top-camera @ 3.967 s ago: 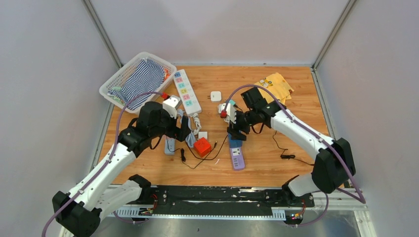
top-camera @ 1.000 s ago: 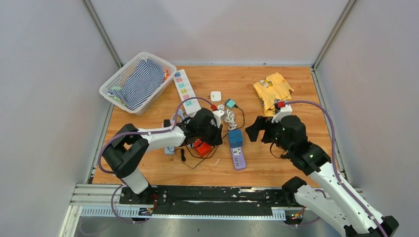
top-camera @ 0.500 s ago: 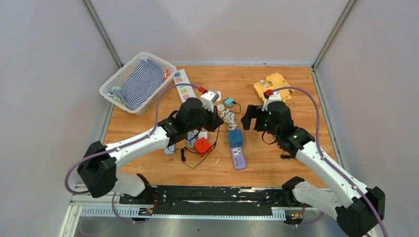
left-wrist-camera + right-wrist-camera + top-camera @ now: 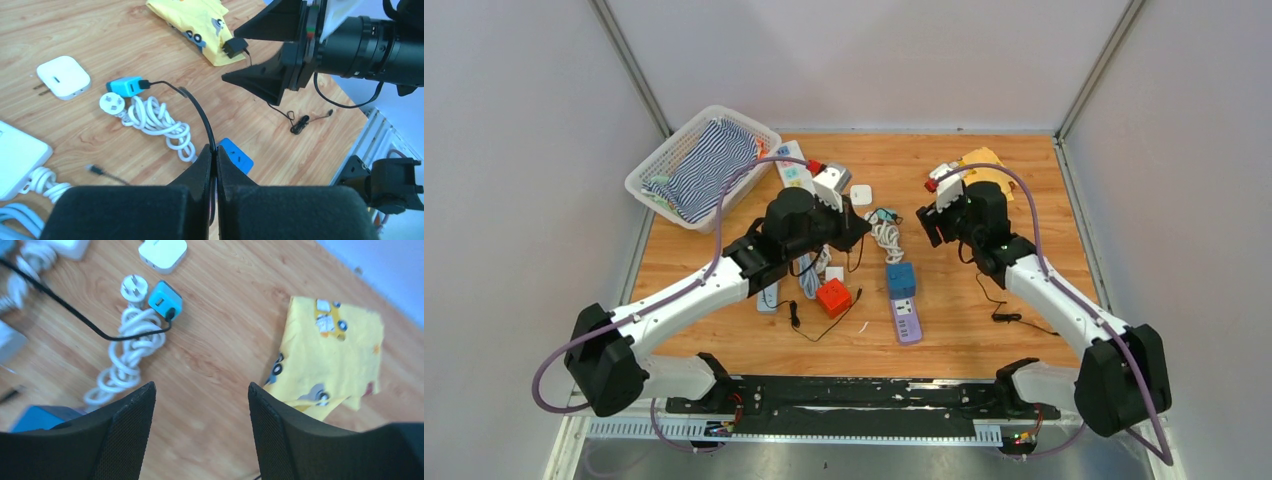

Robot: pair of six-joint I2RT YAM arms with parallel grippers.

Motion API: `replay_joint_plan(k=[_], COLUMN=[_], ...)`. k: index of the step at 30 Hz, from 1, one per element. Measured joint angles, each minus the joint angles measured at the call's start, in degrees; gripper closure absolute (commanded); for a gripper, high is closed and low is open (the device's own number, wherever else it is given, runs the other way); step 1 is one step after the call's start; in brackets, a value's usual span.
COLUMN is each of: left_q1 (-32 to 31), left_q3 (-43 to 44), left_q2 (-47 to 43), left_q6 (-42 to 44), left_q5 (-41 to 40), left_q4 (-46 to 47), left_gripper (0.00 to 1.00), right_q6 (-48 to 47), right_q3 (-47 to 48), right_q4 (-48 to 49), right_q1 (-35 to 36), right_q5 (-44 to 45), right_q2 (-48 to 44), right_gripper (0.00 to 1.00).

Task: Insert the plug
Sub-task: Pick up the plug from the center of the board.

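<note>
A teal plug (image 4: 883, 212) (image 4: 124, 86) (image 4: 165, 300) lies flat on the wooden table, with a thin black cable (image 4: 200, 107) (image 4: 75, 314) running from it. My left gripper (image 4: 854, 232) (image 4: 215, 150) is shut on that cable, a short way along from the plug. Beside the plug lies a white coiled cord (image 4: 887, 238) (image 4: 127, 365) with a round white plug head (image 4: 111, 102). A purple power strip (image 4: 907, 320) carries a blue adapter (image 4: 901, 279) (image 4: 235, 156). Above bare wood, right of the coil, my right gripper (image 4: 927, 224) (image 4: 200, 385) is open and holds nothing.
A white basket (image 4: 656, 165) of striped cloth sits far left, next to a long white power strip (image 4: 790, 167). Also on the table are a white square charger (image 4: 861, 194), a red cube (image 4: 832, 297), a yellow cloth (image 4: 986, 160) and a thin black lead (image 4: 1004, 317).
My left gripper closed on the black cable and rose toward the far side. The right gripper swung toward the far middle of the table, and its jaws widened slightly.
</note>
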Motion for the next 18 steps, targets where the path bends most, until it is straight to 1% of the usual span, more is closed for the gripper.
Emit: replay_joint_plan(k=[2, 4, 7, 12, 15, 18], left_q1=[1.0, 2.0, 3.4, 5.0, 5.5, 6.2], left_q3=[0.0, 0.0, 0.1, 1.5, 2.8, 3.4], left_q2=[0.0, 0.0, 0.0, 0.0, 0.0, 0.0], left_q6=[-0.2, -0.5, -1.4, -2.4, -3.0, -3.7], left_q5=[0.1, 0.3, 0.7, 1.4, 1.9, 2.4], left_q4=[0.0, 0.0, -0.1, -0.4, -0.3, -0.3], left_gripper=[1.0, 1.0, 1.0, 1.0, 1.0, 1.0], right_q6=[-9.3, -16.2, -23.3, -33.6, -39.8, -44.9], right_q3=[0.0, 0.0, 0.2, 2.1, 3.7, 6.5], right_q4=[1.1, 1.9, 3.7, 5.8, 5.6, 4.9], right_q1=[-1.4, -2.4, -4.5, -8.5, -9.3, -9.4], right_q5=[-3.8, -7.9, -15.1, -25.3, -31.1, -34.8], right_q2=[1.9, 3.6, 7.2, 17.5, 23.5, 28.3], right_gripper=[0.3, 0.3, 0.29, 0.28, 0.29, 0.31])
